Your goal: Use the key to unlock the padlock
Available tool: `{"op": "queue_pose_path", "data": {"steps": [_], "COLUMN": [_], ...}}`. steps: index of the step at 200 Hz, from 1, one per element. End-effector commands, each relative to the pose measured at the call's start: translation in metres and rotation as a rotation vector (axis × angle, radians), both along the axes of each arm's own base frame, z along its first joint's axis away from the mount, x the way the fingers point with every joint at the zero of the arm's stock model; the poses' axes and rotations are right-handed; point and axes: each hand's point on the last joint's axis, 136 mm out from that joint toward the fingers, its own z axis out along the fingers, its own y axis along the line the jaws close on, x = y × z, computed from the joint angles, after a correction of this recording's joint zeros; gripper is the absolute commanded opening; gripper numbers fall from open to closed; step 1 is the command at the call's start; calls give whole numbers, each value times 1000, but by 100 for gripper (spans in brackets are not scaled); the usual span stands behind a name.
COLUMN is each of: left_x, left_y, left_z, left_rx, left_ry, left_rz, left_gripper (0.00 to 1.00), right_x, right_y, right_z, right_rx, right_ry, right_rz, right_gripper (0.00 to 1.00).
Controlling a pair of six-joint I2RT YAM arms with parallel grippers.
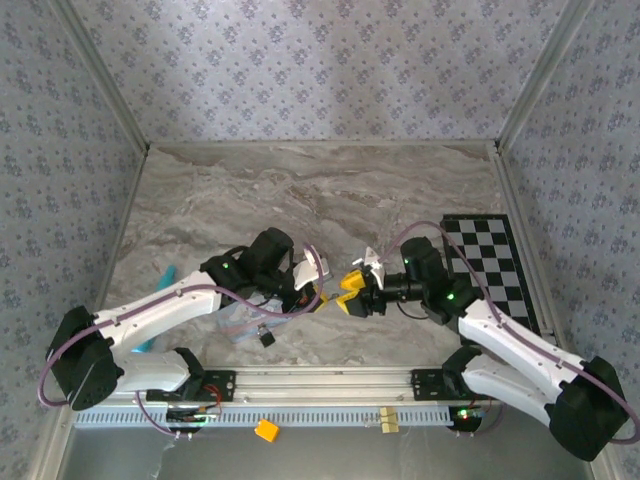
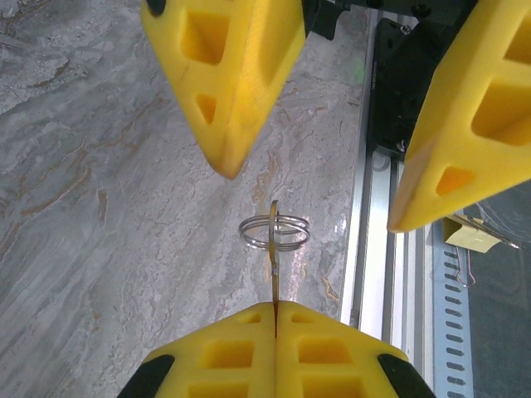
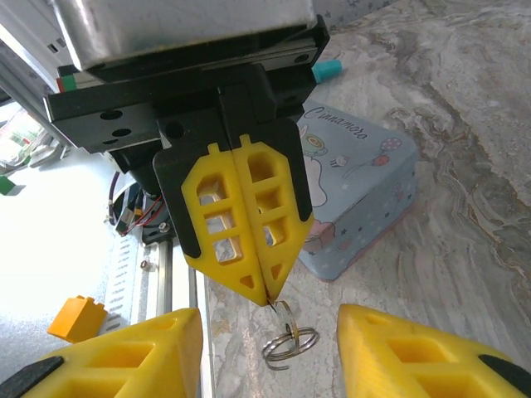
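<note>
In left claw (image 2: 275,308), key (image 2: 273,236) mostly hidden

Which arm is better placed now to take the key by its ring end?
Probably the right: the right gripper is open, its fingers on either side of the key ring, while the left gripper is shut on the key and cannot regrip it.
</note>
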Motion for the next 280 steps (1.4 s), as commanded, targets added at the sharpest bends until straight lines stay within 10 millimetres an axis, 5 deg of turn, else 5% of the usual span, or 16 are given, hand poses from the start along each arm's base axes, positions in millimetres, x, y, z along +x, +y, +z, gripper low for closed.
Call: {"op": "queue_pose_path", "data": {"steps": [1, 192, 280], "left_x": [-4, -2, -1], "left_y": [-5, -2, -1], "left_z": [10, 11, 13], "left_rx": [-19, -17, -21], "left_ry": [-6, -34, -51], "left_rz": [-39, -25, -15], "left_gripper": [0, 0, 0], "right_x": [-9, -9, -12], "right_y": [10, 6, 8], "right_z": [8, -10, -19], "right_rx": [21, -46, -73], "right_ry": [-4, 12, 26], "right_rz": [66, 57, 75], "right_gripper": [47, 10, 17]}}
